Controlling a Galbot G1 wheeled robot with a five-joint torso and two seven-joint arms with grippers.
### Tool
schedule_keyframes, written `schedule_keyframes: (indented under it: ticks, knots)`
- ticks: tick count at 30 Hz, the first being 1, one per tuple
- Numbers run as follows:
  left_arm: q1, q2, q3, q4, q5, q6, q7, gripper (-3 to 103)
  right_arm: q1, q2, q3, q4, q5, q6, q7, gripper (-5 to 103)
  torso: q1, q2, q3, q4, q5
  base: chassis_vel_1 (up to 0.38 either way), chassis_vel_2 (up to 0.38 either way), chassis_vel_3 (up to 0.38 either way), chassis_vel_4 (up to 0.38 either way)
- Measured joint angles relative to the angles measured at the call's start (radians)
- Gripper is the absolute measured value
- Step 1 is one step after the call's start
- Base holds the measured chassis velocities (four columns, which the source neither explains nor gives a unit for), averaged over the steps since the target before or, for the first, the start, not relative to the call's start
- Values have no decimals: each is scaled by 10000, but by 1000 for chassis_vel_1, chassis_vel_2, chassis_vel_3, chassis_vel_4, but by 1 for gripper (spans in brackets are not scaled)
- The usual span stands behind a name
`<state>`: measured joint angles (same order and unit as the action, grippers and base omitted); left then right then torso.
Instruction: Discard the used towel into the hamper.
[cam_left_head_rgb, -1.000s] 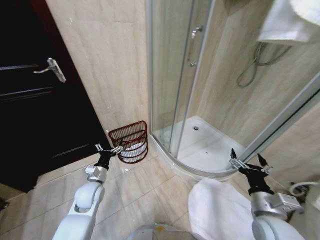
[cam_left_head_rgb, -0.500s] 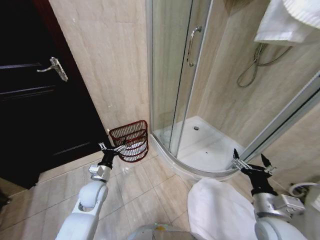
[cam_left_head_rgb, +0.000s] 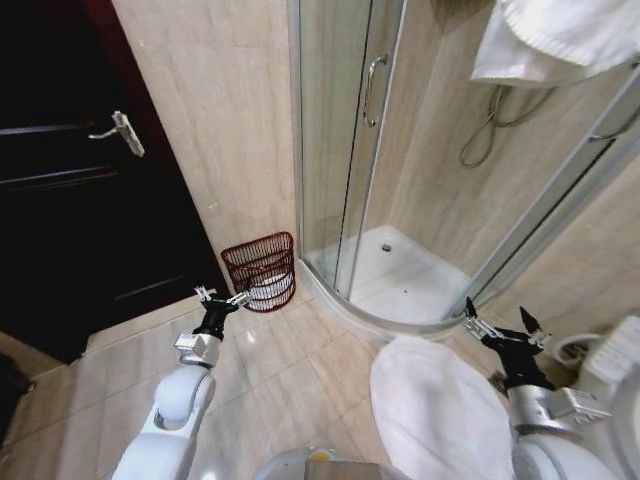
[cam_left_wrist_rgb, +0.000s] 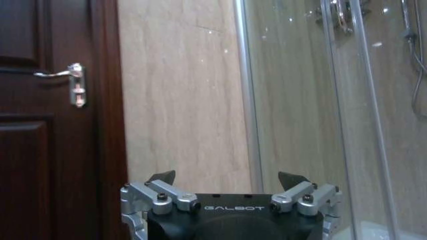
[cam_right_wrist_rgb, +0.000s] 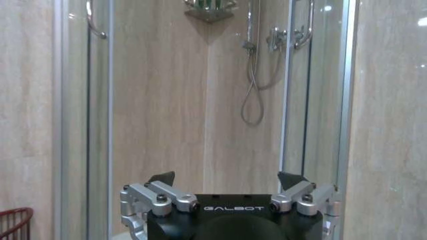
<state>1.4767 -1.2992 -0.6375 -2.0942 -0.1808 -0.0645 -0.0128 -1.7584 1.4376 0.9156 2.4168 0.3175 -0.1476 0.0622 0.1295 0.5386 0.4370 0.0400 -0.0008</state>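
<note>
The hamper (cam_left_head_rgb: 260, 272), a dark red wire basket, stands on the floor against the tiled wall between the door and the shower; something white lies inside it. Its rim (cam_right_wrist_rgb: 13, 220) also shows in the right wrist view. A white towel (cam_left_head_rgb: 560, 38) hangs high over the shower enclosure at the upper right. My left gripper (cam_left_head_rgb: 222, 298) is open and empty, just in front of the hamper; in the left wrist view the left gripper (cam_left_wrist_rgb: 227, 178) faces the wall. Near the shower's curved edge, my right gripper (cam_left_head_rgb: 498, 328) is open and empty, and in its wrist view the right gripper (cam_right_wrist_rgb: 227, 178) faces the shower.
A dark door with a lever handle (cam_left_head_rgb: 125, 130) is on the left. The glass shower enclosure (cam_left_head_rgb: 350, 150) with its white tray (cam_left_head_rgb: 410, 280) is ahead. A white bath mat (cam_left_head_rgb: 440, 410) lies on the tiled floor in front of me. White fixtures (cam_left_head_rgb: 620, 360) stand at the right edge.
The whole picture has shifted, so the camera has moved: the towel and shower door handle sit more to the left. Both arms keep their pose, grippers still open.
</note>
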Motion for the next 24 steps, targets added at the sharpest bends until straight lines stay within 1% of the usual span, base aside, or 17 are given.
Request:
schedule_keyframes:
  ticks: [2,3,6,8,15,17,19,22,24]
  knots:
    - [39,-17,-35,0,6,-48,0,100,7,-10,-16,-4,0,-23,-12,100,-2,0,-1,0,3,136,-149,-135,228]
    - [76,-33,-74,0,14,-107,-1,100,7,-18,-38,-10,-3,-37,-51,100,-3,2,-1,-1,11,136,-134,-86,195]
    - [170,-68,-126,0,42,-229,-1,100,19,-21,-129,-10,-30,-43,-110,100,-2,2,0,-6,6,-26,-121,1,104]
    - [198,-71,-142,2,46,-260,0,100,44,-13,-161,-13,-50,-47,-120,100,0,1,1,-6,9,-127,-102,84,95]
    - [206,-34,-183,6,39,-296,2,100,38,61,-169,-24,-77,18,-150,100,8,-2,4,-1,6,-206,-113,228,126]
    - [155,-12,-164,6,37,-296,2,100,10,83,-140,-27,-76,71,-151,100,8,-2,4,1,13,-241,-180,236,239]
    - [102,-2,-99,6,36,-294,3,100,-22,95,-101,-47,-66,234,-149,100,6,-2,3,-8,5,-242,-255,201,270]
    - [66,-4,16,6,36,-282,0,100,-24,96,-39,-131,-61,451,-142,100,8,-3,4,-10,11,-206,-220,179,196]
    - [53,-16,123,1,44,-266,-8,100,-25,86,17,-156,-32,495,-125,100,8,-3,4,-6,12,-111,-130,154,38]
